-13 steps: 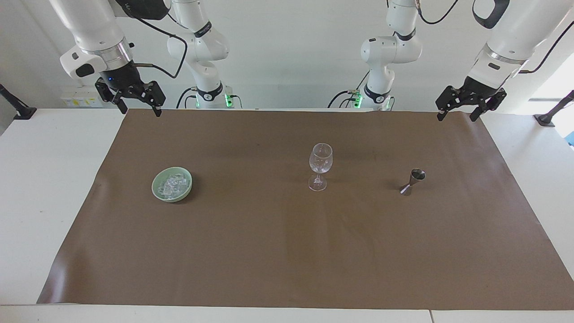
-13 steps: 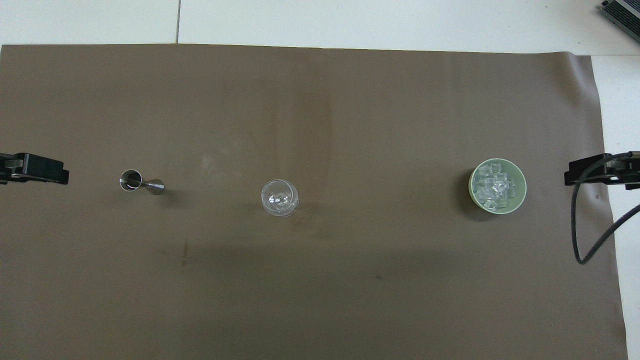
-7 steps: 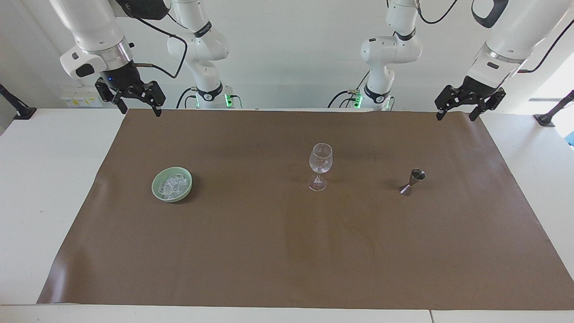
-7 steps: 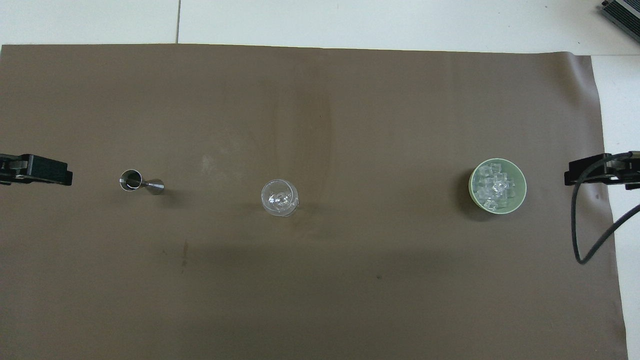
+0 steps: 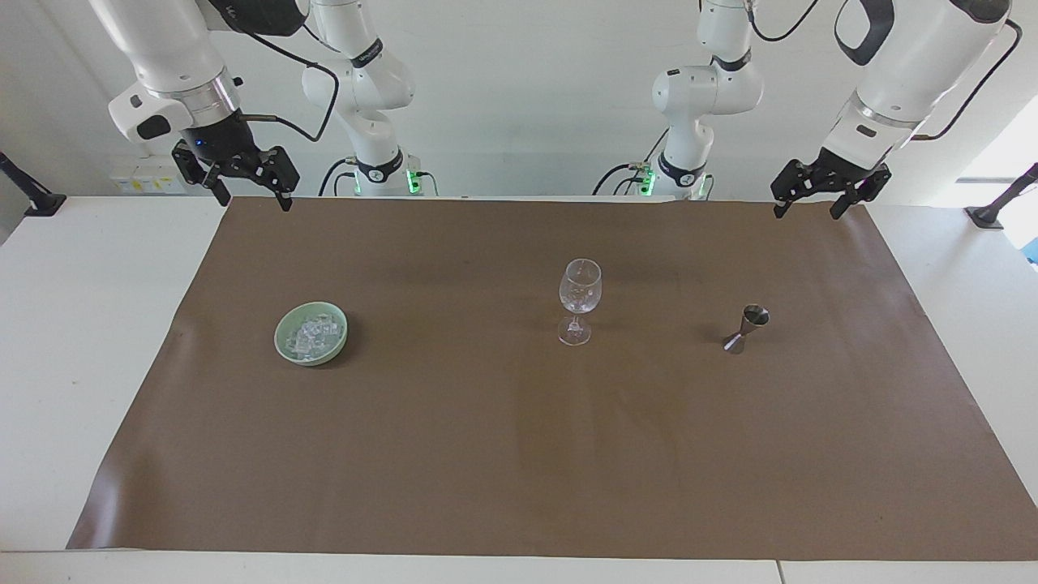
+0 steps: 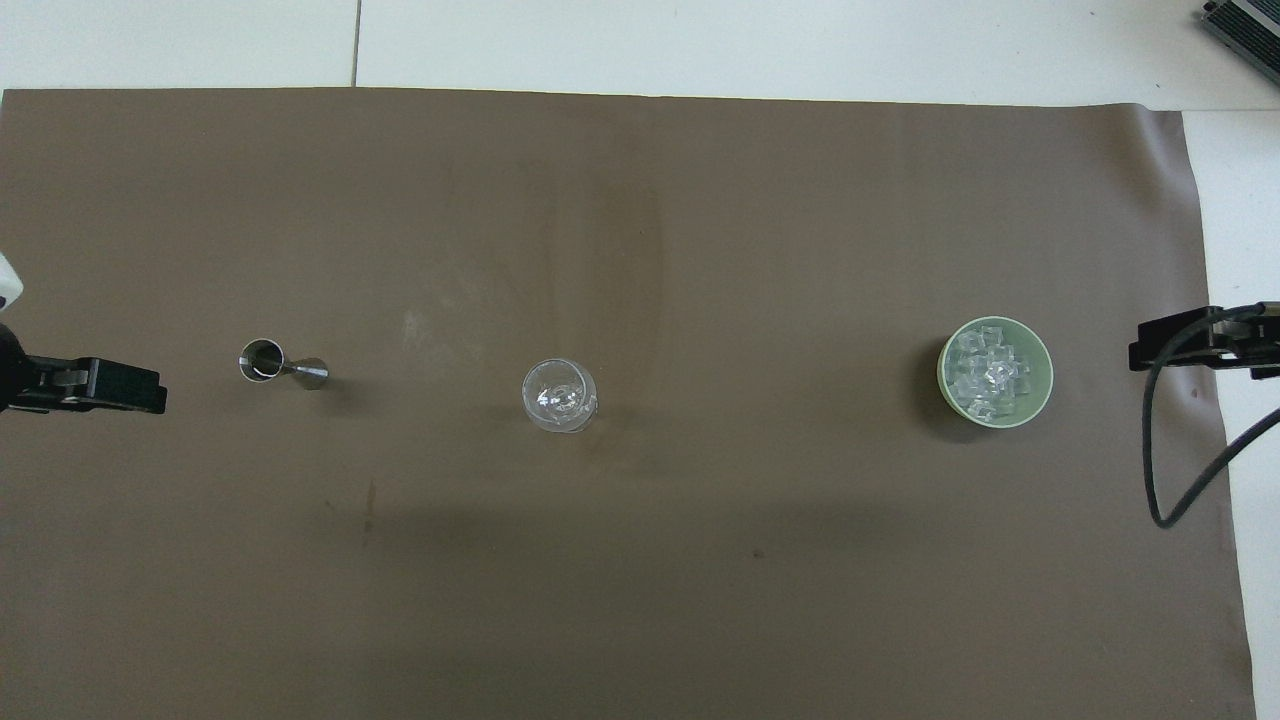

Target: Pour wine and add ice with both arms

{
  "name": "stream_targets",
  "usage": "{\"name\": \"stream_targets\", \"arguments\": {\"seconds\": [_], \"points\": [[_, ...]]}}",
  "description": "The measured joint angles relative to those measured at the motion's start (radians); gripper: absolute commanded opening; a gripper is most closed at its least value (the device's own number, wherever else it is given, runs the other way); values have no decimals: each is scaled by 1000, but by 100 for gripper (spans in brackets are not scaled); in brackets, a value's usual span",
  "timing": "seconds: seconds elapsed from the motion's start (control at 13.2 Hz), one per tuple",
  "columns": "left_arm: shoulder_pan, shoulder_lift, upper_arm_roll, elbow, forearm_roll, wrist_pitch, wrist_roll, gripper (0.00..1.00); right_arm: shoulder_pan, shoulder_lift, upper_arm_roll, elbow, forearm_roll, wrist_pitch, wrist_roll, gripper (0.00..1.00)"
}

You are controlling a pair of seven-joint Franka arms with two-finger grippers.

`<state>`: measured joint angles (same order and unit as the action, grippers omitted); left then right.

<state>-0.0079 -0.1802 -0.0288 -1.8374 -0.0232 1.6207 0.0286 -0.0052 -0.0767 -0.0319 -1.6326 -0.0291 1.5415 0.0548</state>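
Observation:
A clear wine glass (image 5: 580,296) stands upright mid-mat, also in the overhead view (image 6: 559,395). A small steel jigger (image 5: 748,327) stands toward the left arm's end (image 6: 280,365). A pale green bowl (image 5: 284,337) toward the right arm's end holds several ice cubes (image 5: 312,334), also seen from overhead (image 6: 990,372). My left gripper (image 5: 806,212) is open and empty, raised over the mat's end near the jigger. My right gripper (image 5: 251,201) is open and empty, raised over the mat's end near the bowl; that arm waits.
A brown mat (image 5: 486,446) covers most of the white table (image 5: 81,324). A black cable (image 6: 1165,480) hangs from the right arm over the mat's edge beside the bowl (image 6: 1043,385).
My left gripper has moved a little toward the middle of the table, closer to the jigger's side. The right arm, glass, jigger and bowl have not moved.

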Motion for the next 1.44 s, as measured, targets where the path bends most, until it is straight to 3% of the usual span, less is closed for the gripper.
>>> {"name": "stream_targets", "arguments": {"seconds": [1.44], "points": [[63, -17, -18, -25, -31, 9, -71, 100, 0, 0, 0, 0, 0, 0, 0, 100]]}}
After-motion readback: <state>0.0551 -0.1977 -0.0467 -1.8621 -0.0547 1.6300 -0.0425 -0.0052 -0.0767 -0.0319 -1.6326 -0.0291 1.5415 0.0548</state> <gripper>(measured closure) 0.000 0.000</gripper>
